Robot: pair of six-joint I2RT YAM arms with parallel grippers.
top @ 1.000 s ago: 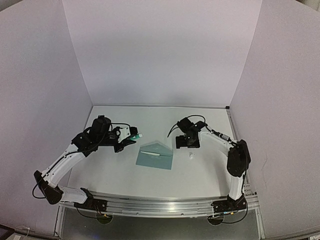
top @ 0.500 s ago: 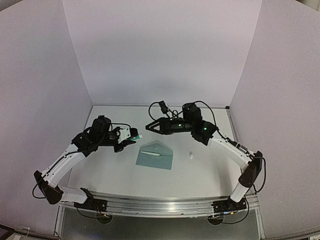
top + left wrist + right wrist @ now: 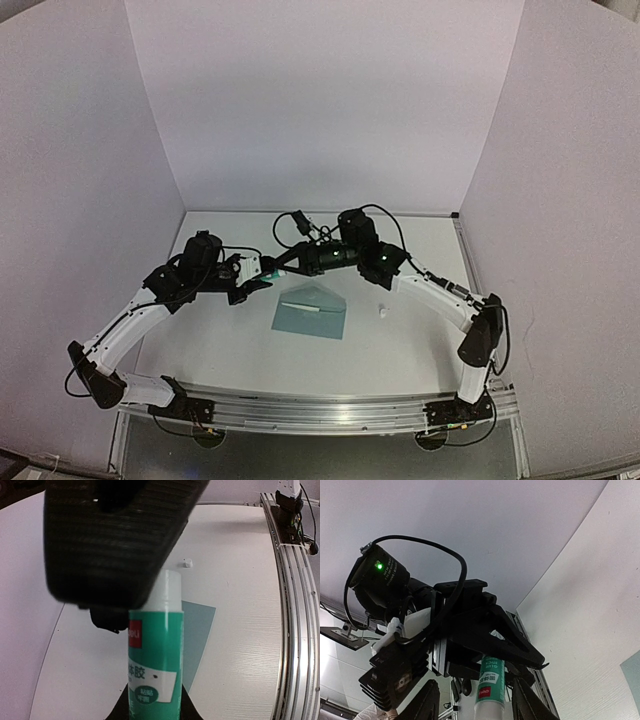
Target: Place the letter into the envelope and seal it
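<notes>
Teal envelope (image 3: 312,316): laid flat on the surface (image 3: 400,345) between the two arms, with the flap opened away from them, so its inner face is exposed for sealing.
Letter: no cream sheet is seen lying apart, so it is judged to be tucked inside already. A pale strip (image 3: 300,306) is seen along the flap fold, and whether that is the letter's edge cannot be told.
Glue stick (image 3: 156,670): held off the surface, beyond the envelope and to its left. Its white end is pointed toward the right arm, so it is offered for a second grip.
Left fingers (image 3: 510,645): clamped on the green body of the stick, which is thereby braced against a pull or twist.
Right fingers (image 3: 427,702): stretched across to the left arm and set either side of the stick's white end. A gap is seen on each side in the right wrist view, so nothing is gripped yet.
White end: whether it is a cap or bare glue cannot be told.
White piece (image 3: 382,311): lying on the surface right of the envelope, apart from it, and too small to be identified.
Step in hand: the stick is judged to be readied for gluing the flap. Insertion looks done, and sealing is not yet done.
Risk: the stick may be knocked askew in the left grip if the right fingers are closed off-centre.
</notes>
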